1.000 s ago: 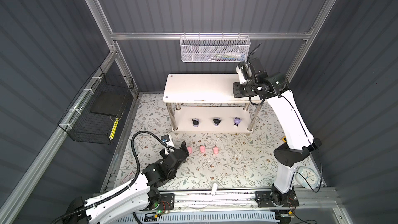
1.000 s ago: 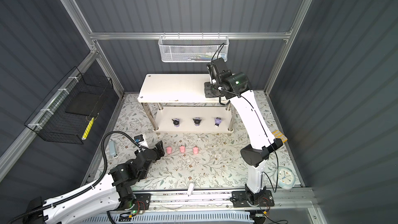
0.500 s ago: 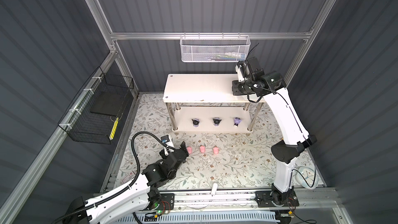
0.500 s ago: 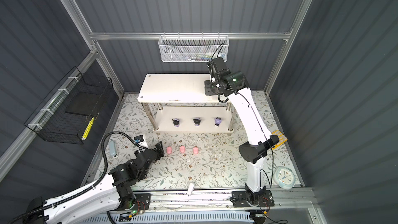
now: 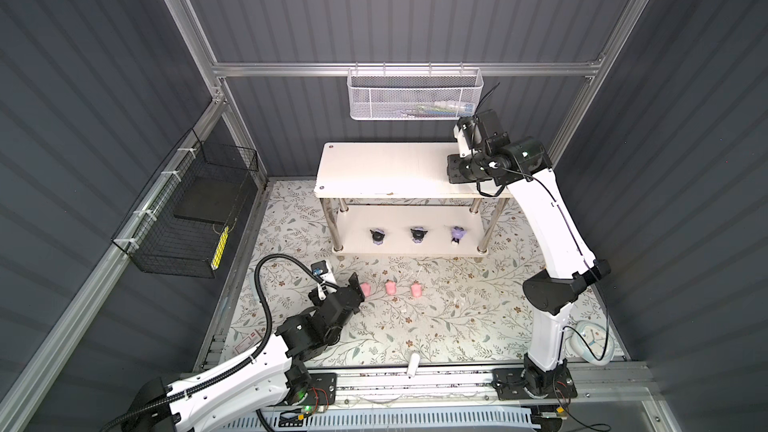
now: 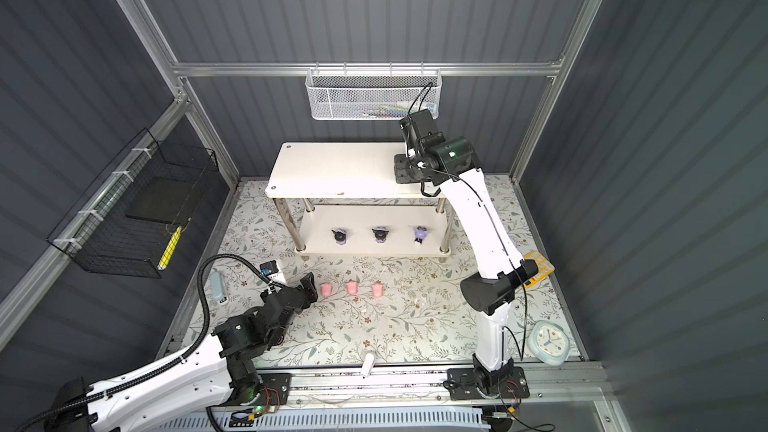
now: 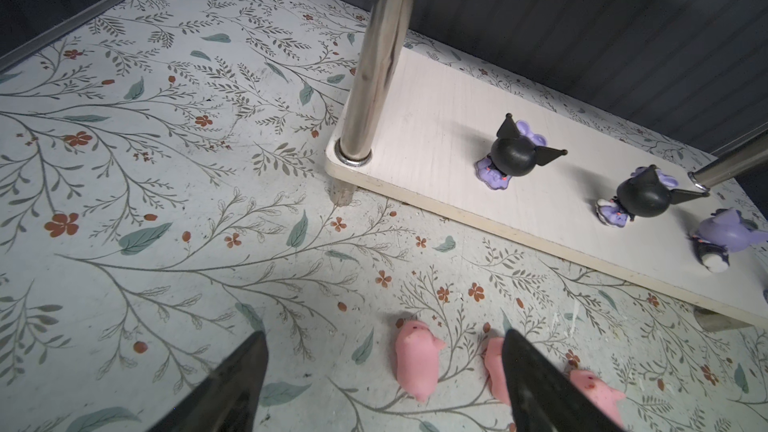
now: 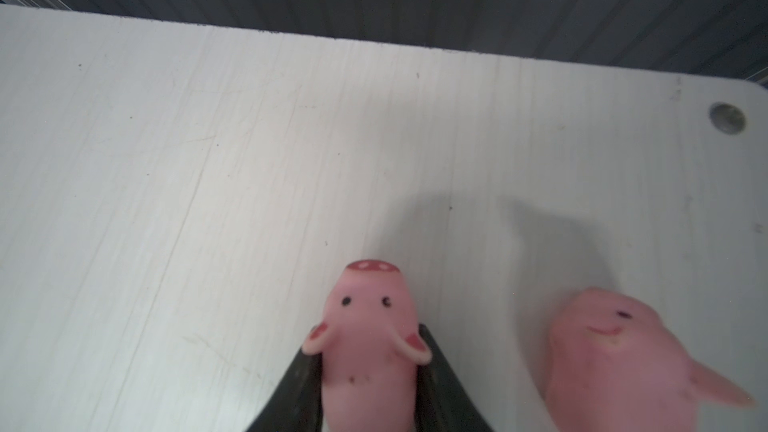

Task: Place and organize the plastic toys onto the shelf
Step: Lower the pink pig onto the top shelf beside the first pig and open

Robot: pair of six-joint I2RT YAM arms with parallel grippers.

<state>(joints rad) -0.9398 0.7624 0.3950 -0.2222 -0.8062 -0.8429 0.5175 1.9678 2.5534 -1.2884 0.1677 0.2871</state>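
Three purple toys (image 5: 417, 234) stood in a row on the lower board of the shelf (image 5: 374, 168) in both top views. Three loose pigs (image 5: 390, 288) lay in a row on the floral mat (image 5: 457, 326) just in front of the shelf. My right gripper (image 5: 454, 169) was over the right end of the shelf's top board, its fingertips hidden under the wrist. My left gripper (image 5: 352, 284) sat low over the mat in front of the shelf's left legs, just beside the leftmost loose pig.

From the left wrist, its fingers (image 7: 241, 380) were spread wide and gripped nothing. The nearest loose pig showed in the gap between them, lying on the mat, and the next one was partly hidden behind a finger. The purple toys were upright on the shelf's lower board.

From the right wrist, the fingers (image 8: 299, 392) pinched the held pig (image 8: 370, 326) by its sides over the shelf's top board. I could not tell whether it was resting on the board. A placed pig (image 8: 615, 351) sat on the board just beside it, toward the shelf's bolted corner.

I judged the job past halfway: four toys were shelved, a fifth was at its spot awaiting release, and three pigs in front of the shelf were left to collect.
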